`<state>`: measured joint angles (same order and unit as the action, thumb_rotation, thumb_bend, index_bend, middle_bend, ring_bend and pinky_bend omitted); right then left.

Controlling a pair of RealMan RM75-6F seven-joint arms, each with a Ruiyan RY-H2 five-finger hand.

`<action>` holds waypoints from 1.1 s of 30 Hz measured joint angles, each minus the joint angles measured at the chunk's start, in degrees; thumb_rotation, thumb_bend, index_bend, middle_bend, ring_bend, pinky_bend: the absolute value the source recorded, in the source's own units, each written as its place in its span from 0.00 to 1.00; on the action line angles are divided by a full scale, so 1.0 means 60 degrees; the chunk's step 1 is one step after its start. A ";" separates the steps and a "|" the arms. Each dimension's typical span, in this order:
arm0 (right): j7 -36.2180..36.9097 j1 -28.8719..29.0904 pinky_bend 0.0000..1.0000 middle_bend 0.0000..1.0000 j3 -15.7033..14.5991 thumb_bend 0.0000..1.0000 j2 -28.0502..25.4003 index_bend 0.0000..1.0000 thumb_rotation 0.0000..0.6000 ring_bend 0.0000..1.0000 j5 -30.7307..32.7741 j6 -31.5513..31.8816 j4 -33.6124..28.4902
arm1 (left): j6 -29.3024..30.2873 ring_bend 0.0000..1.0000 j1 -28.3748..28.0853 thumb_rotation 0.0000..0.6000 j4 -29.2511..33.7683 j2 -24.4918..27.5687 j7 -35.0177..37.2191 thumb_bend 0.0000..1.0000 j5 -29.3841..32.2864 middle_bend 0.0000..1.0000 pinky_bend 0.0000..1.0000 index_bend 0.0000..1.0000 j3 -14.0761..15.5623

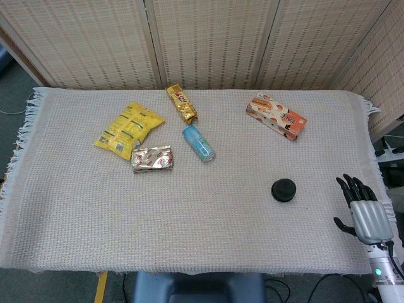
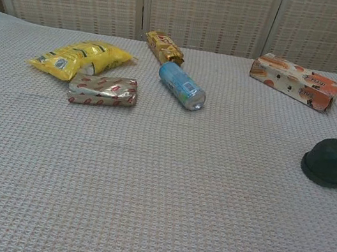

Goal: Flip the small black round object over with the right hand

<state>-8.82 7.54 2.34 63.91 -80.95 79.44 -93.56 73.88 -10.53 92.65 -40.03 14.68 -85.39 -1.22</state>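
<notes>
one black round object (image 1: 283,190), five snacks

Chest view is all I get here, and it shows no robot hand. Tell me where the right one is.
Observer: The right robot hand is at the cloth's right edge in the head view, open, holding nothing.
Operator: Give me its position relative to the black round object.
Observer: The black round object sits apart from it, further in on the cloth; nothing lies between them.
Operator: Report the left robot hand.
Observer: Neither view shows it.
</notes>
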 measured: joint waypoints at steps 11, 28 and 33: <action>-0.0110 0.0042 0.14 0.00 0.0031 0.16 -0.0016 0.00 1.00 0.00 0.0088 -0.0256 0.0022 | 0.0069 0.00 0.0023 1.00 -0.0017 -0.0031 -0.0018 0.44 -0.0011 0.00 0.22 0.19 -0.0011; -0.0100 0.0973 0.12 0.00 0.0568 0.16 -0.0066 0.00 1.00 0.00 0.1058 -0.1929 -0.0135 | 0.0085 0.00 0.0058 1.00 0.0028 -0.0001 -0.0018 0.44 0.0054 0.00 0.22 0.19 -0.0020; -0.0547 0.1751 0.12 0.00 0.0915 0.16 -0.0129 0.00 1.00 0.00 0.2341 -0.3146 -0.0319 | 0.0027 0.00 0.0037 1.00 -0.0011 0.0006 0.0060 0.44 0.0099 0.00 0.22 0.19 -0.0038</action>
<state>-12.10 18.05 7.84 63.13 -66.91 60.56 -95.47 74.04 -10.31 92.59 -40.00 15.04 -84.80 -1.44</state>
